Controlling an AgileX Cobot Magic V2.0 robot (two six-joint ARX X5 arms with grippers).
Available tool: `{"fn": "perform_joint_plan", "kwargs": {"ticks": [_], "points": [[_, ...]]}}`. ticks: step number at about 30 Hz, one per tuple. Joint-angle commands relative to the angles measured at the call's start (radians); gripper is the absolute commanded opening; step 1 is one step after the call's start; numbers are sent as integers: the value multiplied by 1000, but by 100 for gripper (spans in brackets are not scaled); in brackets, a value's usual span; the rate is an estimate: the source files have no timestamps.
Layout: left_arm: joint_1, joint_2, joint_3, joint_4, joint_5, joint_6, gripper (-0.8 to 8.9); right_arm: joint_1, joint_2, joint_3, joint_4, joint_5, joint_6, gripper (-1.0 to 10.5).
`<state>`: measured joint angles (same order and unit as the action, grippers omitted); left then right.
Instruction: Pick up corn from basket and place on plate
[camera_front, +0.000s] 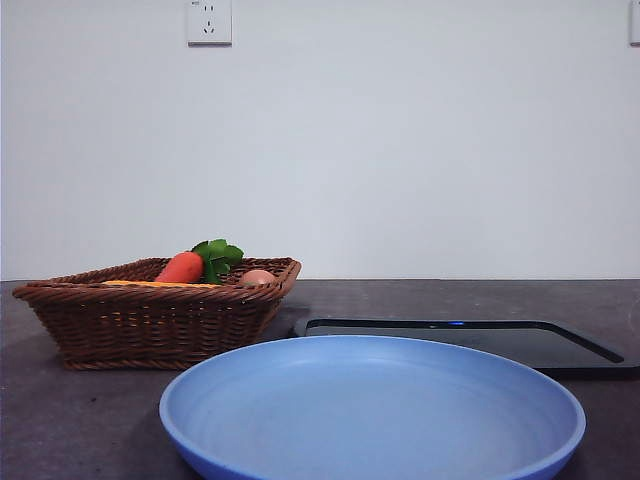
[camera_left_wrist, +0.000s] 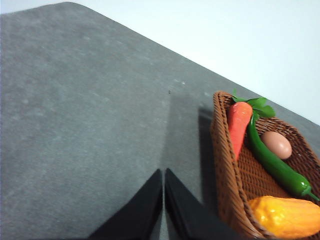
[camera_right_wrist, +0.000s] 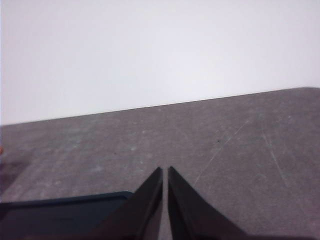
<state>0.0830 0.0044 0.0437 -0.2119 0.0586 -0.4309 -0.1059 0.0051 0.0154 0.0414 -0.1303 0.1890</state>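
Observation:
The corn (camera_left_wrist: 287, 216) lies at one end of the brown wicker basket (camera_left_wrist: 227, 165); in the front view only a thin yellow strip of the corn (camera_front: 160, 284) shows over the rim of the basket (camera_front: 150, 320). The light-blue plate (camera_front: 372, 410) sits empty at the front centre. My left gripper (camera_left_wrist: 163, 172) is shut above bare table beside the basket, holding nothing. My right gripper (camera_right_wrist: 165, 170) is shut over the grey table, near the black tray's corner. Neither arm shows in the front view.
In the basket with the corn lie a carrot (camera_left_wrist: 237, 125), a green pepper (camera_left_wrist: 275, 167) and a tan egg (camera_left_wrist: 276, 144). A flat black tray (camera_front: 470, 340) lies behind the plate to the right. A wall stands behind the table.

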Motion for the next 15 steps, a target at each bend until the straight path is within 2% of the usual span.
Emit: {"fn": "perform_joint_plan", "kwargs": {"ticks": [1,5,11,15], "points": [[2,-2,-5,-9,32,-10,7,-1,-2,-6,11,0,58,3],[2,-2,-5,26,97,-13,7,-1,-2,-4,10,-2,121,3],[2,0,14,16,156,-84,7,-1,-1,30,-26,-30,308,3],[2,10,59,0,228,-90,7,-1,0,99,-111,-39,320,3]]}}
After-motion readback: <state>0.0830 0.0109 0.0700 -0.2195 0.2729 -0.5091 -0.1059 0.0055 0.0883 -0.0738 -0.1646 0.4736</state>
